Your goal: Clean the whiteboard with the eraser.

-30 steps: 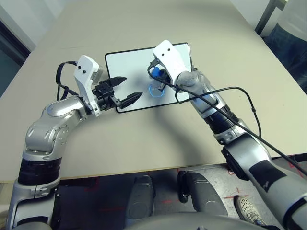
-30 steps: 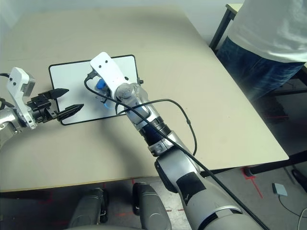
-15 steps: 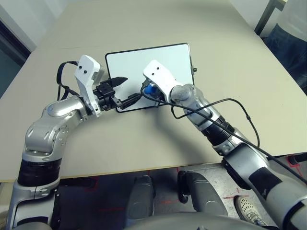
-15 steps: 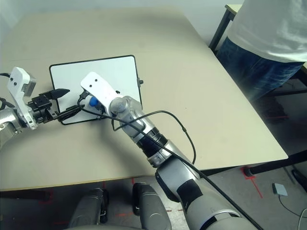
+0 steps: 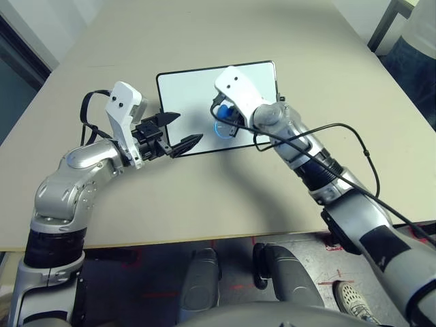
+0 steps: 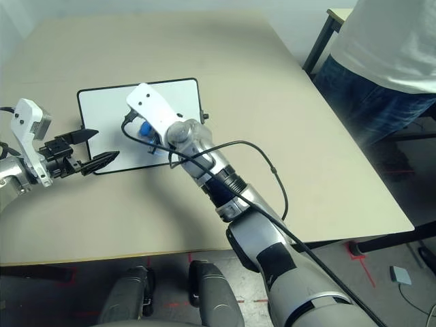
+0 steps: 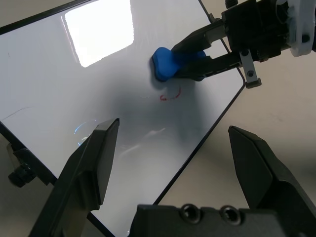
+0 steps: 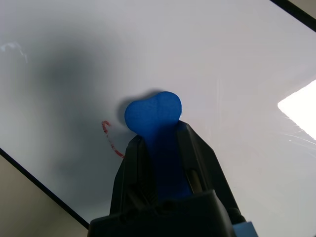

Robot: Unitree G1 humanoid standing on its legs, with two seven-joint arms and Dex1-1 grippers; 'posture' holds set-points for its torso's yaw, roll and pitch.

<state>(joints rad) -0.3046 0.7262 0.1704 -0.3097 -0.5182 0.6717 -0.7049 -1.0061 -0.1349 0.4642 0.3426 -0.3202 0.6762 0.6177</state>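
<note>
Right wrist view: pressing small bright blue eraser block (image 8: 157,129) against white, black-framed rectangular whiteboard (image 8: 207,54), just beside a faint red mark (image 8: 111,140); lying clamped between right gripper (image 8: 165,163) fingers. Hovering gaping wide, holding nothing, near the board's edge: left gripper (image 5: 174,132).

The right hand (image 7: 185,59) has swept the eraser (image 8: 153,118) back toward the whiteboard's (image 5: 184,88) middle.
</note>
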